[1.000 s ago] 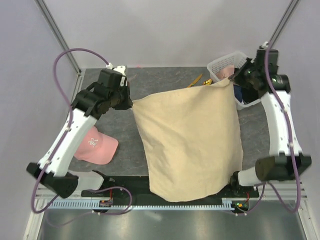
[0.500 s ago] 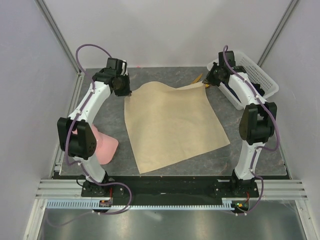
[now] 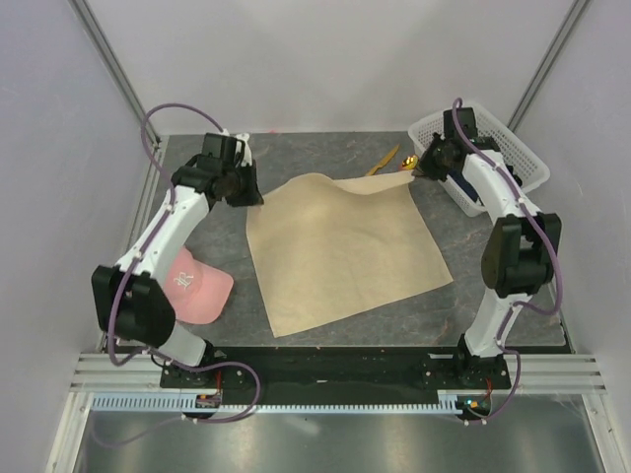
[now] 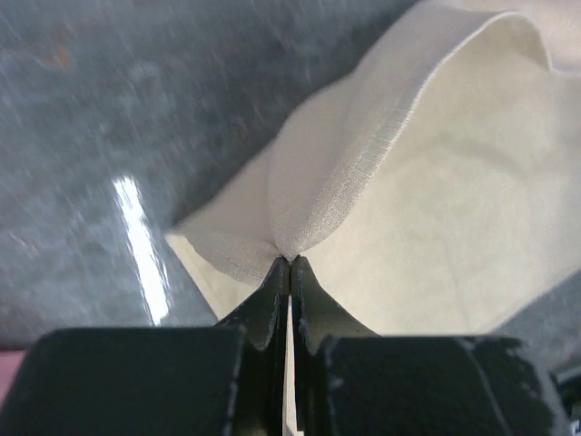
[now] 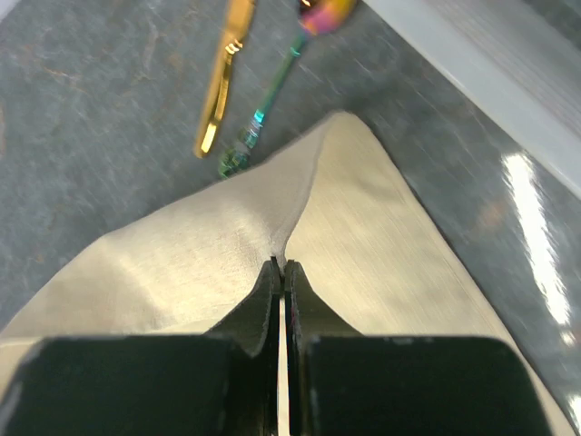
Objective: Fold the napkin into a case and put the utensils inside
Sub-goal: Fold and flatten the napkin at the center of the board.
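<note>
The beige napkin (image 3: 340, 246) lies with its near part on the grey table, its far edge held up above it. My left gripper (image 3: 251, 195) is shut on its far left corner; the pinched cloth (image 4: 381, 182) shows at my gripper (image 4: 290, 262) in the left wrist view. My right gripper (image 3: 414, 169) is shut on the far right corner; the cloth (image 5: 227, 245) is pinched at my gripper (image 5: 280, 265) in the right wrist view. The orange knife (image 5: 222, 77) and the green-handled spoon (image 5: 277, 82) lie just beyond that corner. In the top view the knife (image 3: 385, 160) shows at the napkin's far edge.
A white basket (image 3: 493, 148) stands at the far right corner behind the right arm. A pink cap (image 3: 192, 286) lies at the near left beside the left arm. The table's black front edge (image 3: 335, 360) runs below the napkin.
The napkin, held high and hanging a second ago, has been lowered and its near part now lies on the table. Both grippers came down with their corners, and the napkin settled slightly further in the last half second.
</note>
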You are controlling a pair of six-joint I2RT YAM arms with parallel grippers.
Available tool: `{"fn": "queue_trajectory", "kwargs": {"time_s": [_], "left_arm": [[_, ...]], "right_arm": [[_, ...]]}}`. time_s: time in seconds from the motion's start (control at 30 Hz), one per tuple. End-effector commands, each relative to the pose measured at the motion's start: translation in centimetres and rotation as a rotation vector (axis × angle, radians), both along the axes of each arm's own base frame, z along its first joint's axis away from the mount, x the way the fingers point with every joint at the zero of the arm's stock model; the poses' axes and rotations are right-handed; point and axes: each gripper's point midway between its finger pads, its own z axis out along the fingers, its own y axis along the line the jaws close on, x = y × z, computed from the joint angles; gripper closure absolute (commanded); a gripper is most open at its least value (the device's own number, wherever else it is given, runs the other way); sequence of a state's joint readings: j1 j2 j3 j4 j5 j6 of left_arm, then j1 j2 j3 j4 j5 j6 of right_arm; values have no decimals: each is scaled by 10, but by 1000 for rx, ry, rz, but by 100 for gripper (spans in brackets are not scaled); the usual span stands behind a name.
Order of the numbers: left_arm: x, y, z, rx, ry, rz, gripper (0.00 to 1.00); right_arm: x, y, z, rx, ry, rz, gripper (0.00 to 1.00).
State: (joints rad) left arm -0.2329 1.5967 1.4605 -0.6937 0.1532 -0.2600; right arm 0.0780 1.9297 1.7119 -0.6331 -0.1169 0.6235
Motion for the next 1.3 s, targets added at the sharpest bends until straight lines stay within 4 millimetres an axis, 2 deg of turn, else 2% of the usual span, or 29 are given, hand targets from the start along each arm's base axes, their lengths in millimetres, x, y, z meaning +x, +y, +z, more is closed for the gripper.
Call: {"fn": "queue_trajectory", "kwargs": {"time_s": [0.0,0.03,0.07,0.1,0.13,0.2,0.23,0.3,0.33,0.4,0.47,0.5,0.63,0.73,0.97,1.1,1.27], "left_arm": [[-73,-18,13,-29,8,-111,98],[-89,-25,26,-57,-17,-122,98],[-105,-25,18,-56,16,-124,98],[-115,-27,18,-63,22,-120,98],[-130,-33,25,-93,20,-124,98],[-150,-42,13,-115,73,-137,98],[-164,-53,12,-136,94,-156,98],[-184,-60,-6,-129,179,-164,98],[-196,-66,-11,-130,216,-177,98],[-213,-60,-22,-81,259,-167,98],[-227,-59,-30,-66,294,-180,98],[-235,-50,-36,-29,326,-164,98],[-247,-32,-52,76,381,-155,98],[-252,-31,-60,95,415,-165,98],[-251,-38,-84,177,466,-197,98],[-249,-44,-90,189,472,-218,98],[-251,-42,-108,244,505,-223,98]], "right_arm": [[-59,-21,40,-27,7,-49,100],[-76,-26,28,-28,59,-63,100],[-85,-29,28,-32,65,-70,100],[-95,-31,37,-39,49,-72,100],[-110,-35,25,-55,99,-74,100],[-127,-45,25,-96,112,-88,100],[-141,-48,14,-113,158,-87,100],[-155,-51,13,-123,170,-85,100],[-166,-56,5,-145,204,-90,100],[-179,-61,7,-172,204,-102,100],[-193,-65,-1,-193,237,-105,100],[-198,-67,0,-206,231,-110,100],[-221,-72,-24,-234,293,-103,100],[-229,-73,-40,-238,318,-103,100],[-238,-75,-66,-253,353,-103,100],[-238,-77,-78,-267,365,-102,100],[-236,-83,-88,-292,368,-110,100]]}}
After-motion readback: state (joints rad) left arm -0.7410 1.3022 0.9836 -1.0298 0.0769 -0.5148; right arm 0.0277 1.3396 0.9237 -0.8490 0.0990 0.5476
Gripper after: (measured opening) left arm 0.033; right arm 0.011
